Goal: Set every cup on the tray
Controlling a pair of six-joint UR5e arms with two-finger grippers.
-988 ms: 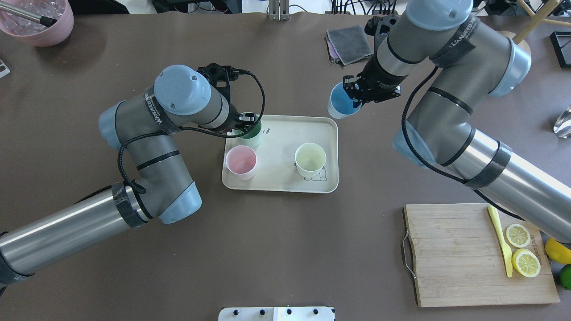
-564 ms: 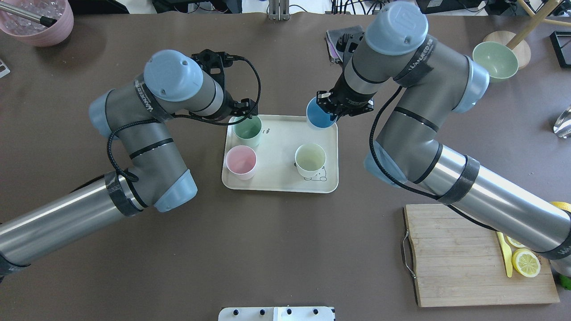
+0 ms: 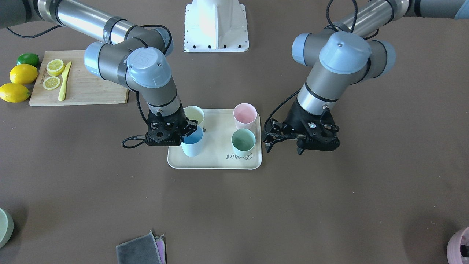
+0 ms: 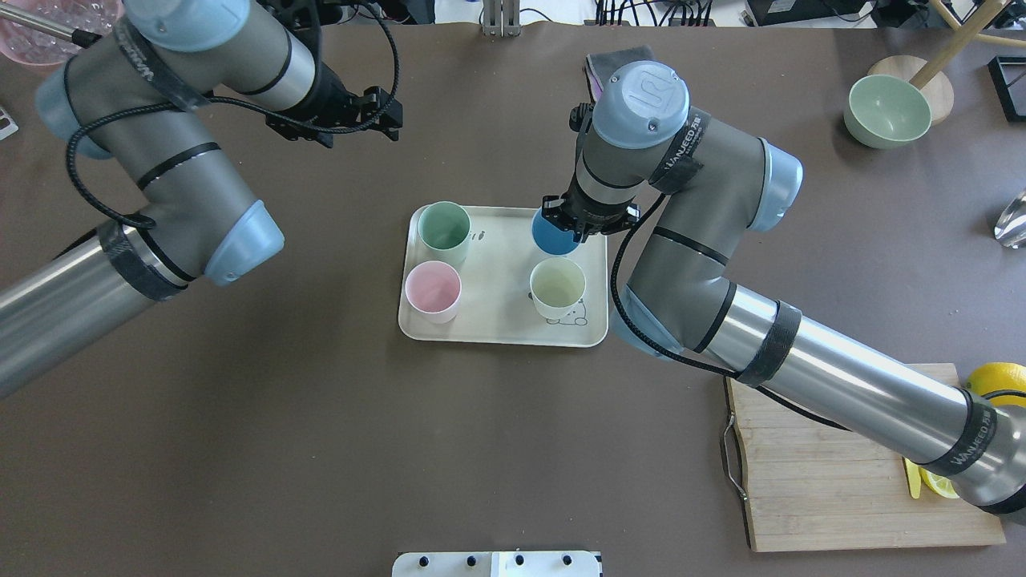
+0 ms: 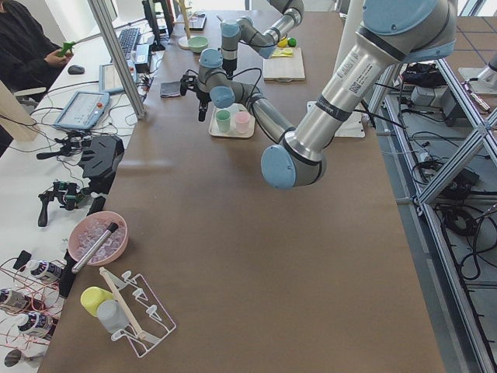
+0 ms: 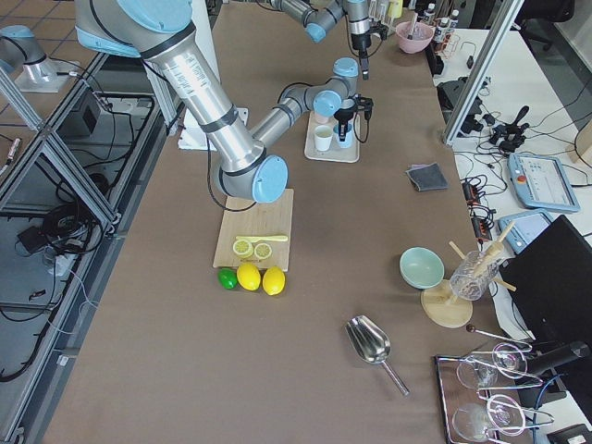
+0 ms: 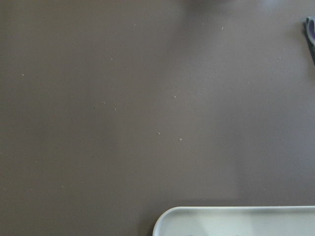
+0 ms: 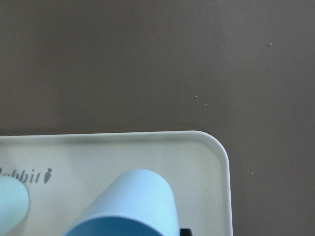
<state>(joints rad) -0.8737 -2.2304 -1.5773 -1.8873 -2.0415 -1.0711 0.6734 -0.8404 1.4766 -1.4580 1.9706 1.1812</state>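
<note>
The beige tray holds the mint green cup, the pink cup and the pale yellow cup, all upright. My right gripper is shut on the rim of the light blue cup, upright at the tray's far right corner; I cannot tell whether it touches the tray. The front view shows the blue cup beside the yellow cup. The right wrist view shows the blue cup over the tray. My left gripper is open and empty, over bare table beyond the tray's far left corner.
A wooden cutting board with lemon slices and a yellow knife lies at the near right. A grey cloth and a green bowl sit on the far side. Whole lemons lie beside the board.
My right gripper has carried the blue cup left and down onto the tray's far right corner. My left gripper has let go of the mint green cup and drawn back to the far left.
</note>
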